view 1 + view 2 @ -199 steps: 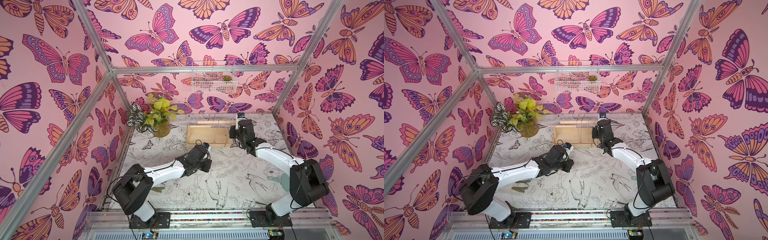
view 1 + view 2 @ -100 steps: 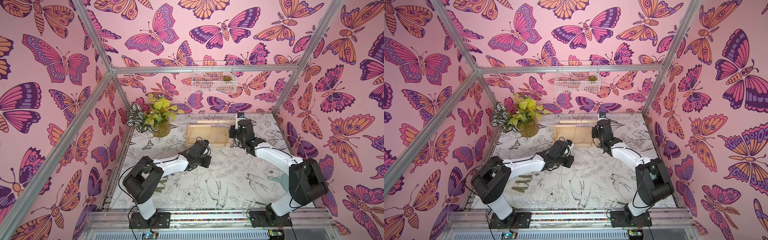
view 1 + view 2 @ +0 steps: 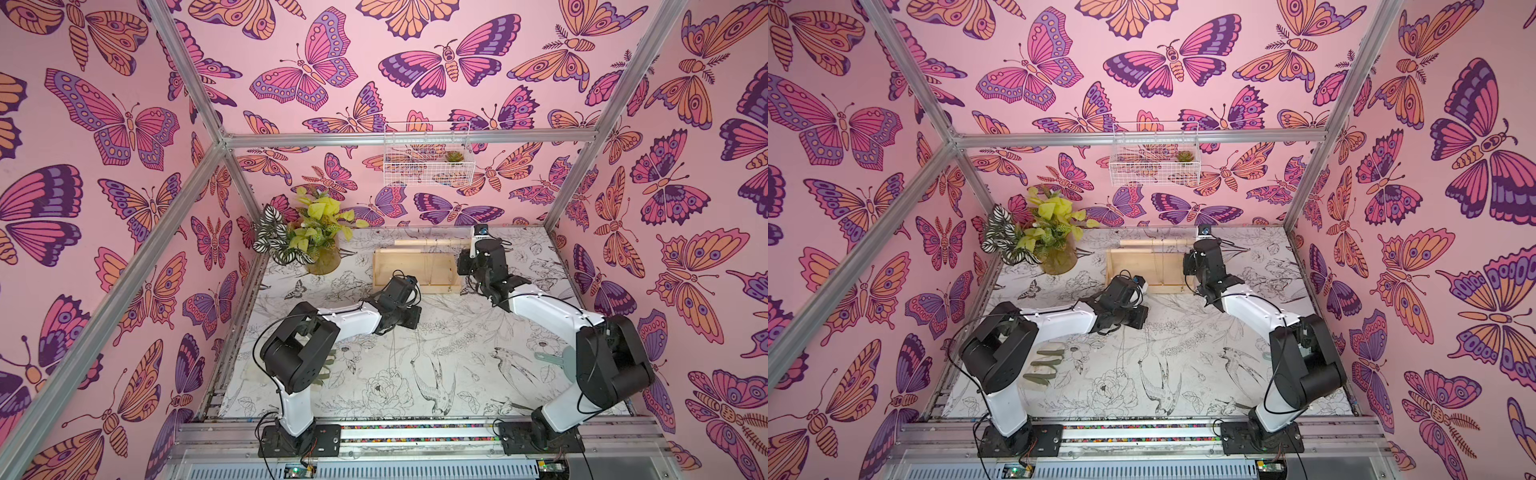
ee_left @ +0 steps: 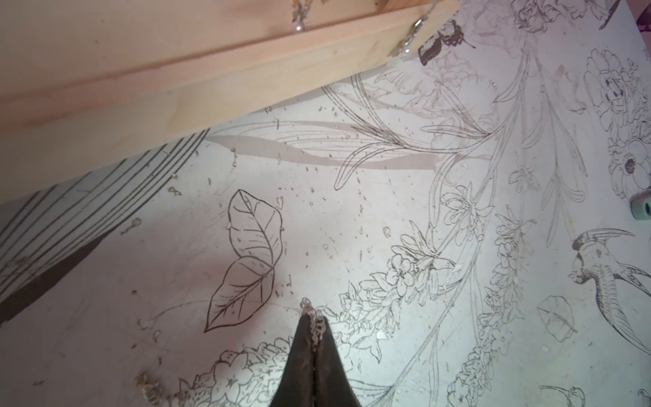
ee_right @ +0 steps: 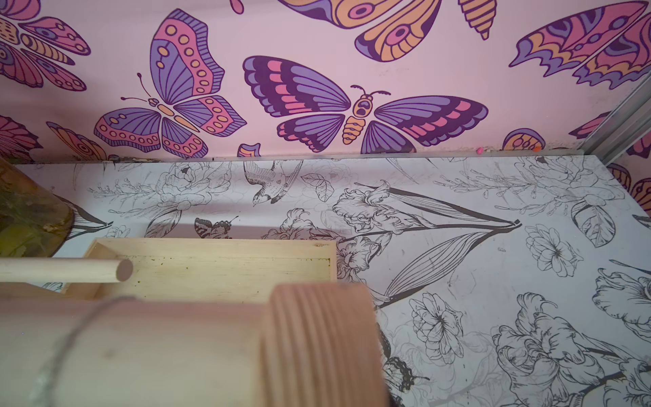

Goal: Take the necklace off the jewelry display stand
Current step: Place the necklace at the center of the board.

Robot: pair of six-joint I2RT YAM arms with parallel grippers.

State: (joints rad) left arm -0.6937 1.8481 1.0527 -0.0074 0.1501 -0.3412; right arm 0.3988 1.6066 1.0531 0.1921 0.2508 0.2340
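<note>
Floral tabletop [image 4: 352,218]: left gripper [image 4: 312,329] clamps necklace [image 4: 310,312], stand [image 4: 211,88] just ahead; right gripper [image 3: 464,266] beside stand's end, grip unclear.

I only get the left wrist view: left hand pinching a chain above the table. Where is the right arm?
Observer: In both top views the right hand sits at the right end of the jewelry display stand; its grip is hidden.
Operator: Any chain on the top bar?
Observer: Yes. The right wrist view shows a thin strand draped over the stand's nearest bar.
Operator: Anything beside the stand to avoid?
Observer: A potted plant stands just to its left, apart from it.
</note>
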